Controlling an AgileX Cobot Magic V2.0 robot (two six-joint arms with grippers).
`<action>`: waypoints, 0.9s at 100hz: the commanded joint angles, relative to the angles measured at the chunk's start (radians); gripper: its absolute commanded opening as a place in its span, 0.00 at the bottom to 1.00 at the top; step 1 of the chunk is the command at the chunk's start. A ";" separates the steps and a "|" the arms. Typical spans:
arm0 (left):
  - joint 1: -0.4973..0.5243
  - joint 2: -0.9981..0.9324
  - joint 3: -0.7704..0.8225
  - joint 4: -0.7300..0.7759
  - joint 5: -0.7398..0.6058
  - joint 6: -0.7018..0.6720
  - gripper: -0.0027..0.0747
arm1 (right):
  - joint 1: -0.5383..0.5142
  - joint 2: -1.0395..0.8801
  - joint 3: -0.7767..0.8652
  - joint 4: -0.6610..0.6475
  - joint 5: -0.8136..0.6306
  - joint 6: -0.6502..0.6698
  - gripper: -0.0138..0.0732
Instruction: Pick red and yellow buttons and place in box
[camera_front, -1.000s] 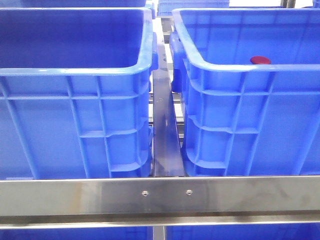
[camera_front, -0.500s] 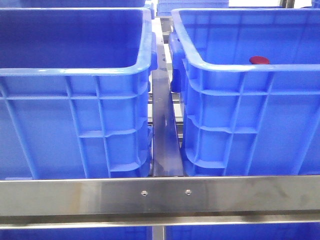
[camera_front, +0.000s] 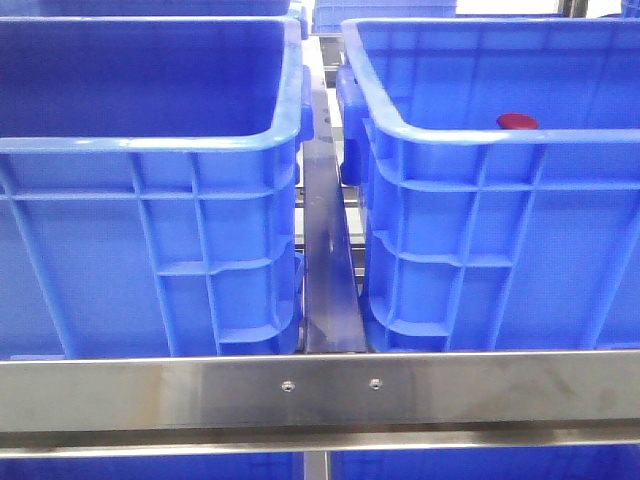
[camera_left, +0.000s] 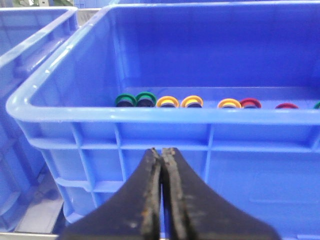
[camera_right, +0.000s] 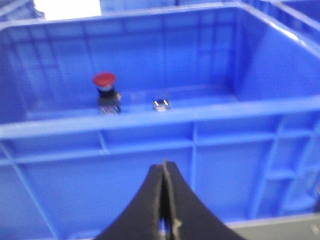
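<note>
Both claws, left claw (camera_left: 161, 200) and right claw (camera_right: 165, 205), are clenched empty outside the crates, probably parked before reaching; red button (camera_right: 105, 80) sits at 11 o'clock inside the box (camera_right: 150, 120).

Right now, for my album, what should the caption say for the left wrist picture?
Closed left gripper waits outside a blue crate holding green, yellow and red buttons in a row.

Front cam low, near both crates (camera_front: 150, 250); wrist cams face crate walls.
</note>
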 joint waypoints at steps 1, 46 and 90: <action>0.002 -0.029 0.053 0.001 -0.074 -0.012 0.01 | -0.016 -0.027 -0.015 -0.014 -0.025 0.004 0.08; 0.002 -0.029 0.053 0.001 -0.074 -0.012 0.01 | -0.015 -0.025 -0.015 -0.017 -0.096 0.004 0.08; 0.002 -0.029 0.053 0.001 -0.074 -0.011 0.01 | -0.015 -0.025 -0.017 -0.017 -0.096 0.004 0.08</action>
